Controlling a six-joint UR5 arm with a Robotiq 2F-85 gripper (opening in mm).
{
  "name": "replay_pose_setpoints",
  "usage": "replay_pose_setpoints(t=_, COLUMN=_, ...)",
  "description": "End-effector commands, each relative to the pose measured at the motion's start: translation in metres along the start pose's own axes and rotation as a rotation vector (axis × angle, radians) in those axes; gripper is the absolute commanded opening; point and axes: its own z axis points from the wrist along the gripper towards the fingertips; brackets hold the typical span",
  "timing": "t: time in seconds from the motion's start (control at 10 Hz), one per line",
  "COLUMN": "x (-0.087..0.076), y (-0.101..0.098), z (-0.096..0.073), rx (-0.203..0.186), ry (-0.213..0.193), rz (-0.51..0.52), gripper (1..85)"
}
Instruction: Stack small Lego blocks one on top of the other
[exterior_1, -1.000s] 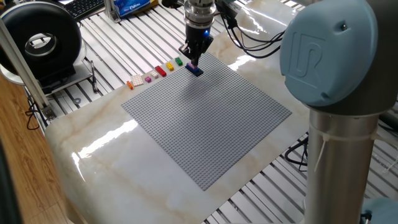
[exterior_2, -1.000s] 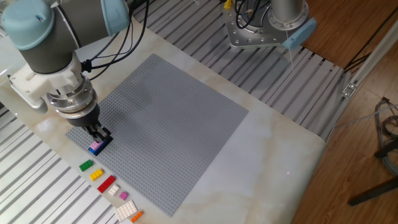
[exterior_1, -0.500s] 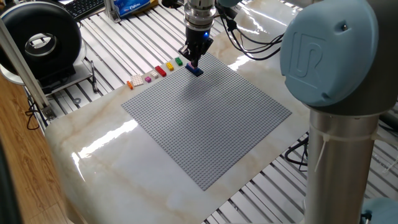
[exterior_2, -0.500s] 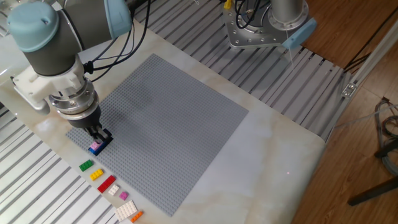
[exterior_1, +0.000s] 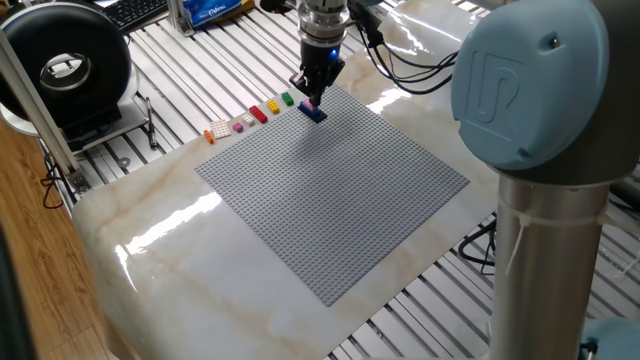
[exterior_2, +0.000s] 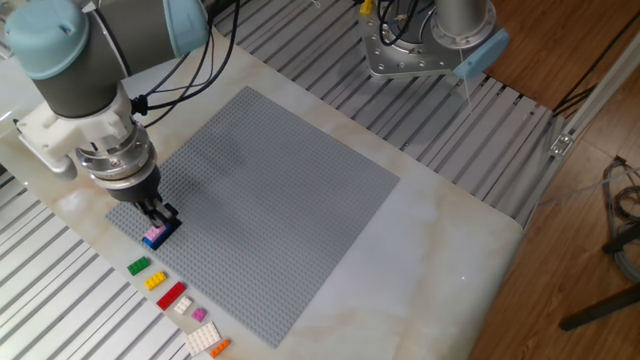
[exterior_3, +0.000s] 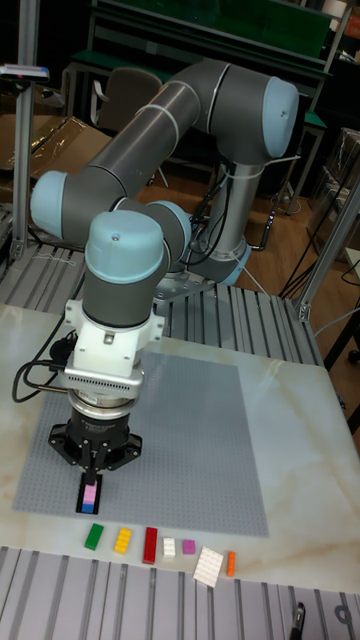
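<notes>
**Gripper standing over the pink brick at the corner of the grey baseplate**

The gripper (exterior_2: 160, 215) points straight down at the near corner of the grey baseplate (exterior_2: 270, 190). Its fingertips sit at the pink brick (exterior_3: 90, 495), which lies on top of a blue brick (exterior_3: 91, 507) and a darker navy one (exterior_2: 172, 226); the three form a short stack pressed onto the baseplate. In the tall fixed view the fingers (exterior_3: 94, 468) come down at the far end of the pink brick, with the rest of that brick and the blue one projecting toward the table edge. The fingers stand close together, but whether they pinch the pink brick or merely rest on it cannot be told.

The remaining bricks lie in a row on the marble table (exterior_1: 130, 240), just off the baseplate edge and apart from the gripper: green brick (exterior_3: 93, 537), yellow brick (exterior_3: 122, 541), red brick (exterior_3: 151, 544), a small white brick (exterior_3: 169, 547), a second pink brick (exterior_3: 188, 547), a larger white plate (exterior_3: 209, 566) and an orange brick (exterior_3: 231, 563).
</notes>
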Motion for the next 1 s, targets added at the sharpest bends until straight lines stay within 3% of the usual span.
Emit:
replay_pose_setpoints(t=0.0, x=-0.006, y=0.000, z=-0.002, rx=0.010, ry=0.000, rz=0.015, gripper=1.0)
replay_pose_setpoints(t=0.2, x=-0.022, y=0.008, z=-0.014, rx=0.020, ry=-0.002, rz=0.012, gripper=7.3)
replay_pose_setpoints(t=0.4, x=-0.041, y=0.017, z=-0.023, rx=0.001, ry=0.000, rz=0.006, gripper=15.7)
replay_pose_setpoints(t=0.5, x=-0.050, y=0.020, z=-0.023, rx=-0.012, ry=-0.008, rz=0.008, gripper=17.0)
replay_pose_setpoints(t=0.6, x=-0.056, y=0.020, z=-0.021, rx=-0.014, ry=-0.022, rz=-0.020, gripper=28.3)
replay_pose_setpoints(t=0.7, x=-0.059, y=0.017, z=-0.016, rx=-0.003, ry=-0.022, rz=-0.034, gripper=33.7)
replay_pose_setpoints(t=0.8, x=-0.066, y=0.019, z=-0.009, rx=-0.017, ry=-0.034, rz=-0.026, gripper=36.3)
replay_pose_setpoints(t=0.9, x=-0.067, y=0.014, z=-0.005, rx=0.002, ry=-0.033, rz=-0.031, gripper=40.0)
